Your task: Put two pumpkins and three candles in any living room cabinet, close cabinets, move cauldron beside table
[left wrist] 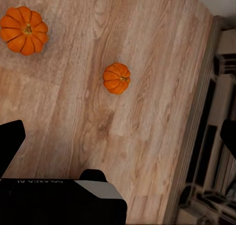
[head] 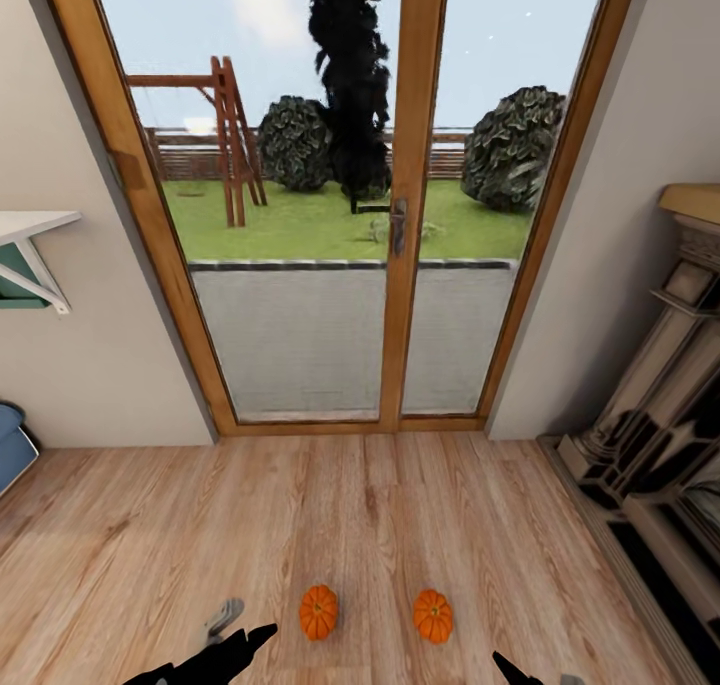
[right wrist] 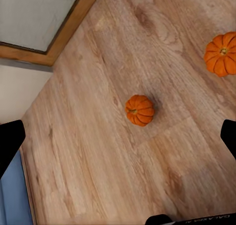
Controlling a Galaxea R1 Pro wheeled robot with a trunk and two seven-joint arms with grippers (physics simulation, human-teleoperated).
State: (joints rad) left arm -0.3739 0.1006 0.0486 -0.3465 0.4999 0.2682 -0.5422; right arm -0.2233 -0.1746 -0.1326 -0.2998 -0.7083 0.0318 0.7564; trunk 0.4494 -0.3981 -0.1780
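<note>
Two pumpkins on wood floor, ahead between both arms, left fingers and right fingers spread, clear of them

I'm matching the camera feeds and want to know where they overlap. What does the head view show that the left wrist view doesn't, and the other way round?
Only the head view takes in the glass patio door with the garden beyond, a white wall shelf and both claws: the left claw and the tip of the right claw. Only the left wrist view gives a near top-down look at the floor, with the left claw's two dark fingers spread wide at the picture's edges. Both show the two pumpkins lying apart on the wooden floor, and the fireplace surround.
</note>
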